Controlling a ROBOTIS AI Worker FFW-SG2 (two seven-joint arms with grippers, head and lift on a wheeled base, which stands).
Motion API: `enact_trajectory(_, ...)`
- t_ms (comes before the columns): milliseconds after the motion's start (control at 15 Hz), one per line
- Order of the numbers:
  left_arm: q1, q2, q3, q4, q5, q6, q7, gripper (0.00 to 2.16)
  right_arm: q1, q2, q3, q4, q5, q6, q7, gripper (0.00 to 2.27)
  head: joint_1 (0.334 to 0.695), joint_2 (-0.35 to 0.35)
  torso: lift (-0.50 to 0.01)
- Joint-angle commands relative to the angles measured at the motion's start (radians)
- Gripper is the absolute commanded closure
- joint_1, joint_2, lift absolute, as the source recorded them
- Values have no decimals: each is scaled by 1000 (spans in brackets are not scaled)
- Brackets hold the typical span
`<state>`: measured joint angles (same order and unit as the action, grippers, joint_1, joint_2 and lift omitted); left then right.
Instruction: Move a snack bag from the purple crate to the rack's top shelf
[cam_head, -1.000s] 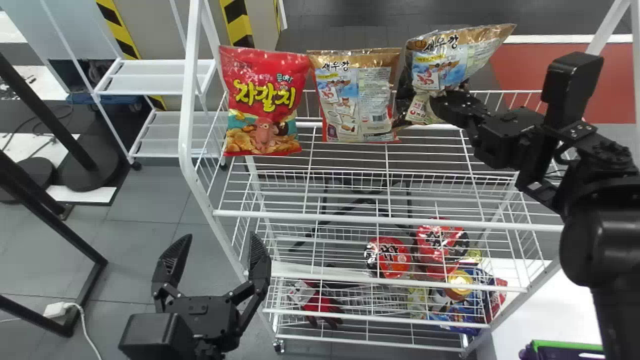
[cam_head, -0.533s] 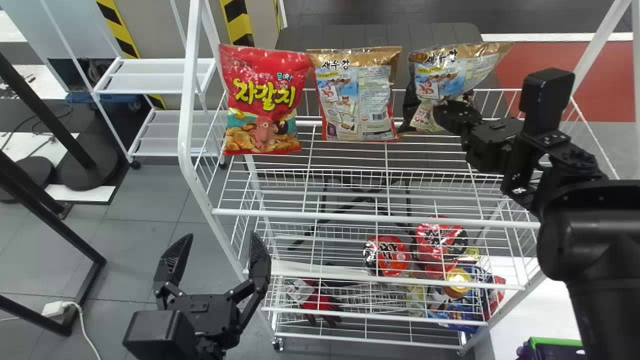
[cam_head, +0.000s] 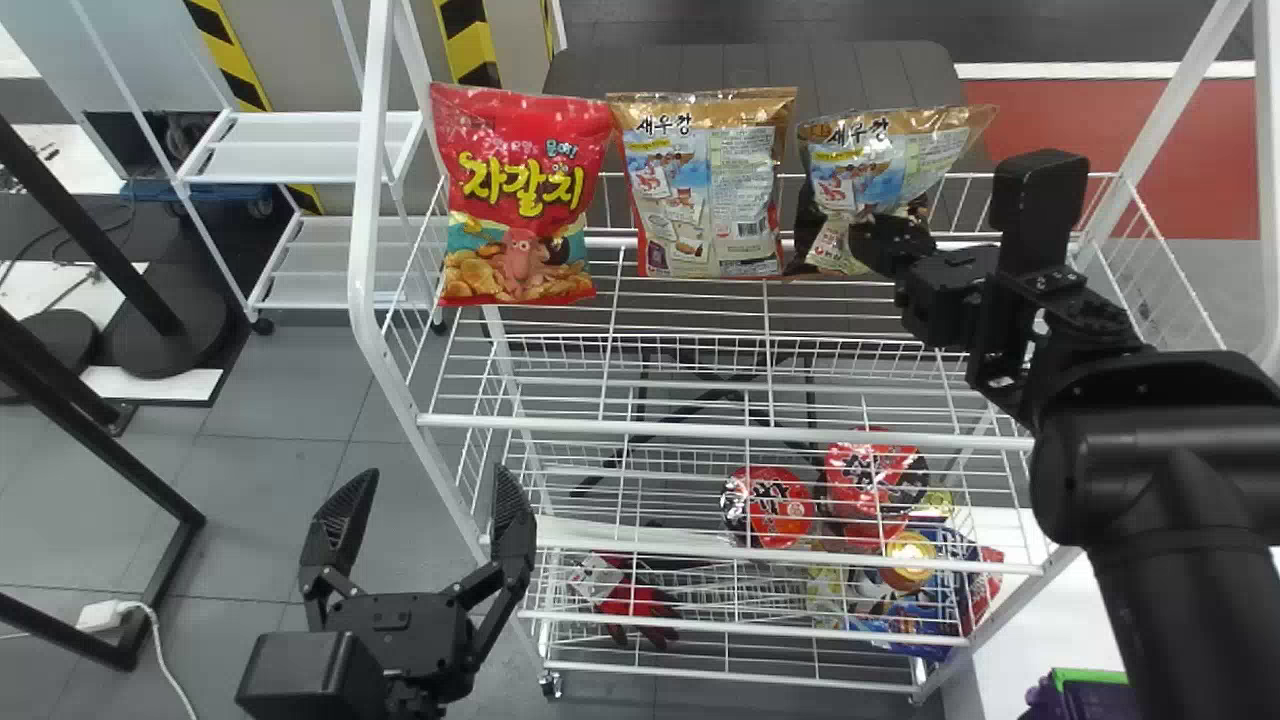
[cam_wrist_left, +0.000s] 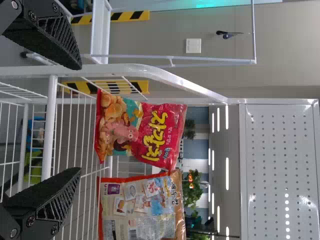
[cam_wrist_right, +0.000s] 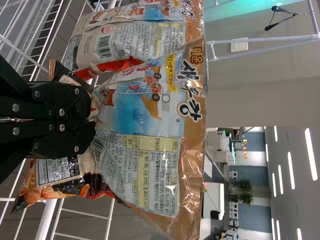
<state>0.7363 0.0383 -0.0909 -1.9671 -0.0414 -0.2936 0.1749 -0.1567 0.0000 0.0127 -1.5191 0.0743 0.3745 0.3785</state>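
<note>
We have the snack bag (cam_head: 868, 165) pinched in our right gripper's (cam_head: 872, 242) jaws at the top shelf (cam_head: 700, 432), just right of another bag (cam_head: 705, 190); our left gripper (cam_head: 430, 480) hangs low, jaws spread.

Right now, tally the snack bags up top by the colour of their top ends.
Red: 1, the red bag
Gold: 2, the middle bag and gripped bag
Total: 3
Whether the dark wrapper is another bag, I can't tell.
</note>
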Motion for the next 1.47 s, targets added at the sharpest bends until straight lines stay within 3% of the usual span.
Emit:
enact_trajectory(0, 3, 0, 0, -1, 0, -5, 0, 90, 0, 1, 16, 7, 24, -4, -30, 1666, 695, 75, 0)
enact_trajectory(467, 11, 0, -7, 1, -6, -8, 0, 90, 26, 1, -33, 5, 29, -44, -69, 1666, 695, 57, 0)
enact_trajectory(933, 25, 0, -15, -6, -12, -23, 2, 90, 29, 1, -13, 25, 24, -25, -81, 1666, 695, 33, 0)
enact_trajectory(1133, 25, 0, -13, -1, -14, -26, 2, 90, 29, 1, -8, 30, 30, -13, -98, 1433, 695, 37, 0)
enact_trajectory(1400, 25, 0, -15, -1, -14, -26, 2, 90, 22, 1, -13, 74, 29, -56, -104, 1426, 695, 34, 0)
